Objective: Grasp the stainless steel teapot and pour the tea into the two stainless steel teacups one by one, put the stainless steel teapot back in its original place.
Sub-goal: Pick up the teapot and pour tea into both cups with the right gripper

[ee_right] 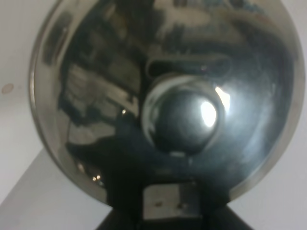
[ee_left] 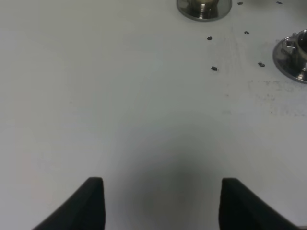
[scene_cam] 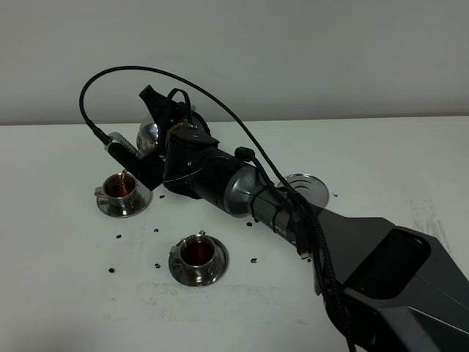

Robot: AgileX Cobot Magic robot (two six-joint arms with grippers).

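My right gripper (scene_cam: 158, 110) reaches across to the left side and is shut on the stainless steel teapot (scene_cam: 149, 135), holding it tilted over the far-left teacup (scene_cam: 121, 189). A thin stream of tea runs from the spout (scene_cam: 126, 174) into that cup, which holds red tea. The nearer teacup (scene_cam: 198, 254) sits on its saucer and also holds red tea. In the right wrist view the teapot's lid and knob (ee_right: 184, 115) fill the frame. My left gripper (ee_left: 160, 206) is open and empty above bare table; the saucer edges of both cups (ee_left: 204, 8) (ee_left: 291, 57) show beyond it.
A round steel disc (scene_cam: 307, 189) lies on the white table (scene_cam: 66, 293), to the right of the arm. Small dark specks (scene_cam: 111, 269) dot the table around the cups. My right arm's dark body (scene_cam: 352, 257) crosses the table from the lower right.
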